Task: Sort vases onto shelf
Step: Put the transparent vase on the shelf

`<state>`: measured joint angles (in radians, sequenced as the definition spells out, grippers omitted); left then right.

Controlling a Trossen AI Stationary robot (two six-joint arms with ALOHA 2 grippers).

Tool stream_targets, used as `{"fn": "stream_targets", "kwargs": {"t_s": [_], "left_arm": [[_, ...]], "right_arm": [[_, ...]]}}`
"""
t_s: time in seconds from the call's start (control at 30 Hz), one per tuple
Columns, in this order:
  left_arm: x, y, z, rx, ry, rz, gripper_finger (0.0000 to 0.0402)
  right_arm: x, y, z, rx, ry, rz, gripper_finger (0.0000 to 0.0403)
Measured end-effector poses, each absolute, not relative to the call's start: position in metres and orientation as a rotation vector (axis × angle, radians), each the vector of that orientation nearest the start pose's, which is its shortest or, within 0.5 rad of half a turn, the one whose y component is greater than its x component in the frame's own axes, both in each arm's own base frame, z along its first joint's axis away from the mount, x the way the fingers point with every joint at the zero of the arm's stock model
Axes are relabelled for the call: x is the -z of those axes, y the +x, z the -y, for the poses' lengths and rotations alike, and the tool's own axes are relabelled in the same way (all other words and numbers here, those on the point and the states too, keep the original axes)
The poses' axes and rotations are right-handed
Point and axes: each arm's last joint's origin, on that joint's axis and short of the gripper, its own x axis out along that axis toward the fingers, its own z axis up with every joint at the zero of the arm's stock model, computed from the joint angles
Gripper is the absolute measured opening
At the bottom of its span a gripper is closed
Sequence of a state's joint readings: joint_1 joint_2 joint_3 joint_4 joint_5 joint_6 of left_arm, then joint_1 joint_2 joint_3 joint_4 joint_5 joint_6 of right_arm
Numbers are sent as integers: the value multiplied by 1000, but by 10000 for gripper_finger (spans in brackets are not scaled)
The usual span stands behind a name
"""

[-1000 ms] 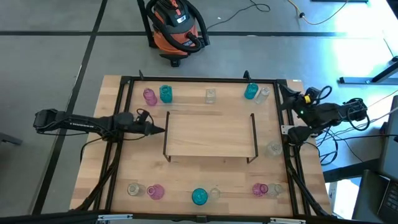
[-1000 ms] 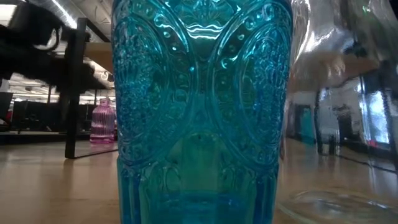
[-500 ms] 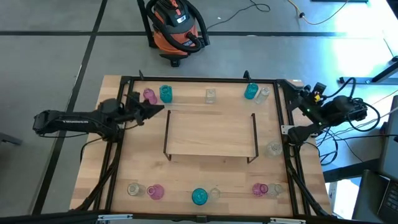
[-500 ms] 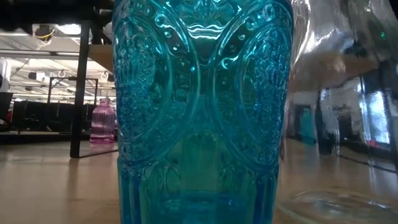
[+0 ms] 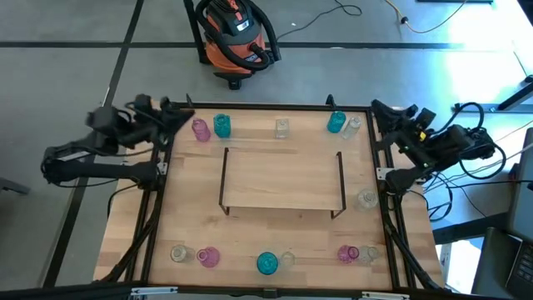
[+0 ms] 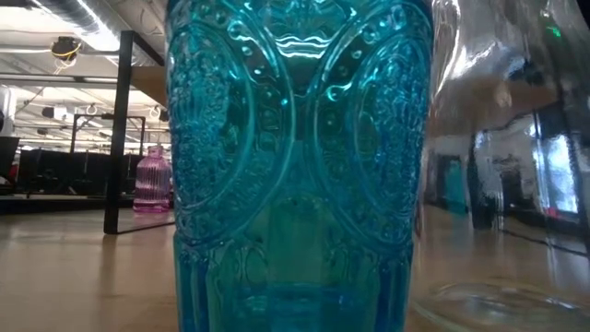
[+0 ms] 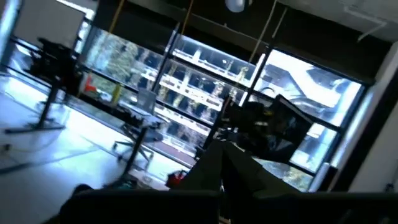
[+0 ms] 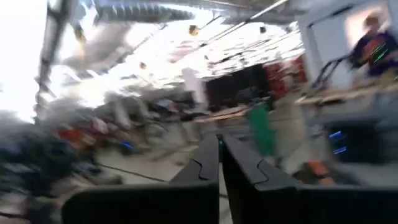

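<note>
The light-wood shelf (image 5: 281, 179) stands empty in the middle of the table on its dark end brackets. Several small glass vases stand upright on the tabletop: a pink one (image 5: 201, 129), a teal one (image 5: 221, 126) and a clear one (image 5: 281, 127) along the far edge, and others along the near edge, among them a teal one (image 5: 266, 263) that fills the low view (image 6: 295, 166). My left gripper (image 5: 179, 112) is shut and empty at the far left corner. My right gripper (image 5: 379, 108) is shut and empty at the far right corner.
A teal vase (image 5: 336, 122) and a clear vase (image 5: 353, 125) stand at the far right, and a clear one (image 5: 366, 199) by the right edge. A black frame (image 5: 266, 107) runs around the tabletop. An orange vacuum cleaner (image 5: 237, 33) stands on the floor beyond the table.
My left gripper has drawn back from beside the shelf's left end toward the table's far left corner and has tipped up to face the room. My right gripper has gone toward the far edge and has also tipped up. No vase has moved.
</note>
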<state>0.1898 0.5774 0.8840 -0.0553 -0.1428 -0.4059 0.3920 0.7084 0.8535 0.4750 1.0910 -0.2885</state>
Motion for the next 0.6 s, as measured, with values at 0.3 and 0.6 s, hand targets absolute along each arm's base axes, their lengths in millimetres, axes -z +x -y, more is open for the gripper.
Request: {"fn": "stream_targets", "kwargs": {"t_s": [0.3, 0.6], "left_arm": [[-426, 109, -28, -432, -273, 58, 0], [-422, 126, -35, -445, -244, 4, 0]], "right_arm": [[-495, 157, -11, 1201, -125, 2, 106], [-524, 141, 28, 1327, -103, -47, 191]]}}
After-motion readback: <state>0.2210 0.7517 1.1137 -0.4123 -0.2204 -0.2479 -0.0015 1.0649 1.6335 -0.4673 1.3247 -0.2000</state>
